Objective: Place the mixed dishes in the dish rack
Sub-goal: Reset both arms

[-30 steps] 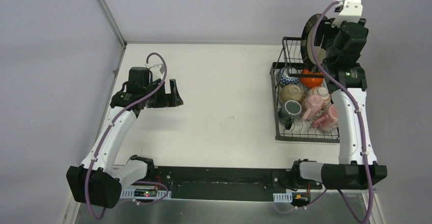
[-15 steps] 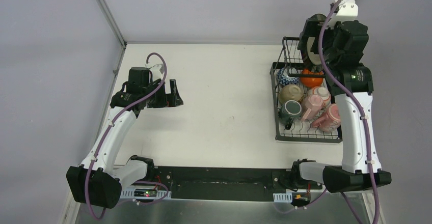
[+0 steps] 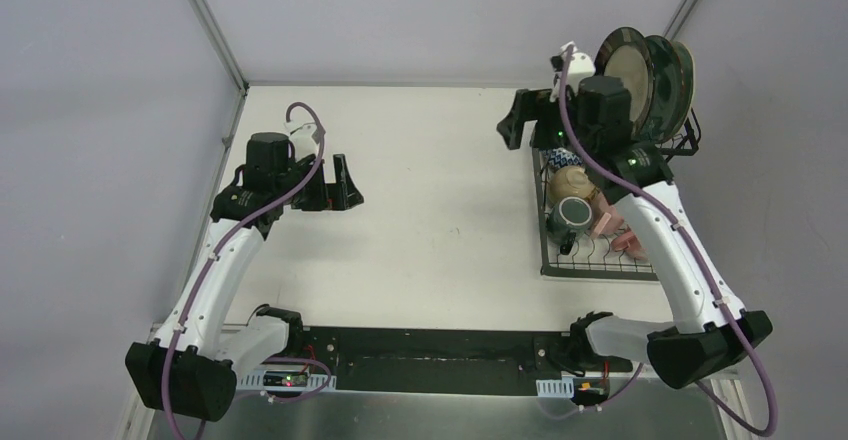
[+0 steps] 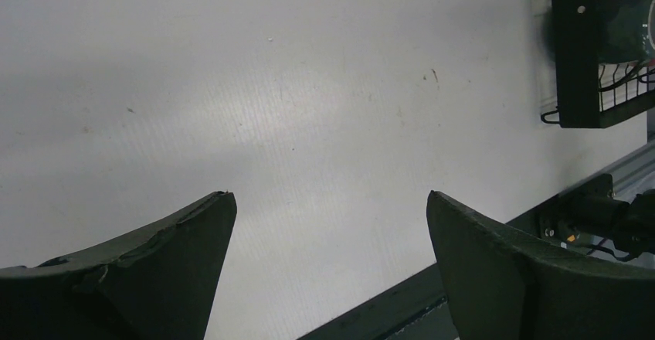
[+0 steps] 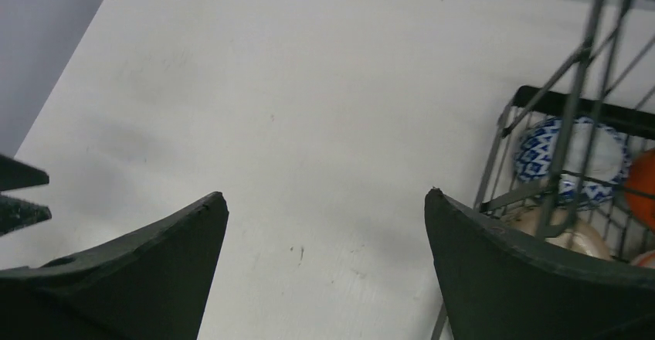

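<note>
1. White table (image 3: 440,210) with grey walls behind it; the dish rack (image 3: 600,263) sits along the right edge, reaching toward the far right corner.
2. Three plates (image 3: 645,70) stand upright at its far end, and cups and bowls (image 3: 575,195) crowd the nearer part.
3. Right gripper (image 5: 324,197) gapes wide, holding nothing, above bare table just left of the rack's far end.
4. Left gripper (image 4: 330,201) is likewise wide and empty, over the table toward the left edge.
</note>
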Action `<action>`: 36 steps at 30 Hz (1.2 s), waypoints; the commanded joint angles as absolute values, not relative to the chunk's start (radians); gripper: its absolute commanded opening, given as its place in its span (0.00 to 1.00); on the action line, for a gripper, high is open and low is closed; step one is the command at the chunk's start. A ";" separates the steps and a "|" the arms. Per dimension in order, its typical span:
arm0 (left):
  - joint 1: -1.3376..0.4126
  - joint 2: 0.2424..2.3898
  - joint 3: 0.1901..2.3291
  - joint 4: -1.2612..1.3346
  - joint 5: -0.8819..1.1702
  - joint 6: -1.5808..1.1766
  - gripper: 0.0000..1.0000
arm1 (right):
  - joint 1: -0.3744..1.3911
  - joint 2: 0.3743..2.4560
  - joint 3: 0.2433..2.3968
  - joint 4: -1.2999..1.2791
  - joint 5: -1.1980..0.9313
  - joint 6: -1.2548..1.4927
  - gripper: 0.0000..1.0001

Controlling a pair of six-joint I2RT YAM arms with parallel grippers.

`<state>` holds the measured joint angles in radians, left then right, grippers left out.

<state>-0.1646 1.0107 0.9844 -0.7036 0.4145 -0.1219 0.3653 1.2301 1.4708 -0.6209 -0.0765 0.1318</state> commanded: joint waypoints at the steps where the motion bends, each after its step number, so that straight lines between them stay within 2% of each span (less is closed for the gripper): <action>1: -0.178 0.957 0.975 -0.618 0.492 -0.137 0.99 | 0.455 1.213 1.392 -0.546 -0.112 0.177 1.00; 11: -0.195 0.876 0.950 -0.545 0.537 -0.150 0.99 | 0.554 1.153 1.176 -0.484 -0.145 0.189 1.00; 20: -0.195 0.759 0.909 -0.489 0.500 -0.146 0.99 | 0.554 0.980 0.898 -0.218 -0.170 0.225 1.00; 26: -0.195 0.659 0.863 -0.438 0.456 -0.142 0.99 | 0.554 0.983 0.841 -0.175 -0.170 0.225 1.00; 31: -0.195 0.660 0.858 -0.430 0.453 -0.142 0.99 | 0.554 1.014 0.836 -0.158 -0.170 0.225 1.00; 33: -0.194 0.664 0.860 -0.431 0.452 -0.142 0.99 | 0.554 1.021 0.839 -0.153 -0.270 0.318 1.00; 36: -0.195 0.665 0.858 -0.431 0.443 -0.141 0.99 | 0.554 1.031 0.842 -0.148 -0.275 0.326 1.00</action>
<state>-0.1844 0.6659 0.8646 -0.4774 0.4706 -0.1448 0.5507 1.0233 0.8352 -0.2184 -0.2070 0.2657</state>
